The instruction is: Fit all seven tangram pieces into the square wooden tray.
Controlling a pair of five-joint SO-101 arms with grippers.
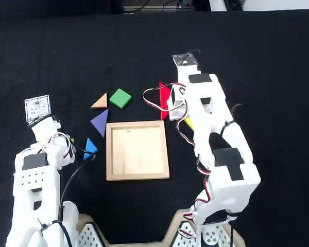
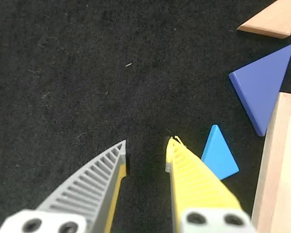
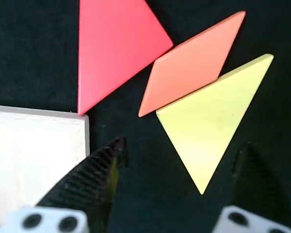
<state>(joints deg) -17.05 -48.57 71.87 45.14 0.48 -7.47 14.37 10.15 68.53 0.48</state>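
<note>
Left gripper (image 2: 147, 143): grey and yellow fingers spread apart with black cloth between them, pinching nothing; it sits toward the left edge of the black cloth surface (image 1: 51, 56).
Right gripper (image 3: 182, 145): black fingers spread wide, closed on nothing, over the right part of the surface.
Square wooden tray (image 1: 137, 176): flat at mid-surface, toward the near edge; all seven pieces lie outside it on the cloth.
Small bright blue wooden triangle (image 2: 217, 154): just beside the left claw's yellow finger, between it and the tray's left edge.
Large indigo wooden triangle (image 1: 101, 122): just off the tray's far left corner.
Tan wooden triangle (image 1: 100, 102): beyond the indigo one, toward the far edge.
Green wooden square (image 1: 120, 98): just beside the tan triangle, on its right.
Red wooden triangle (image 3: 111, 48): one point right at the tray's far right corner.
Orange wooden parallelogram (image 3: 191, 65): flat, one corner close to the red triangle's edge.
Yellow wooden triangle (image 3: 208, 121): one edge touching the orange parallelogram, its narrow tip lying between the right claw's fingers.
</note>
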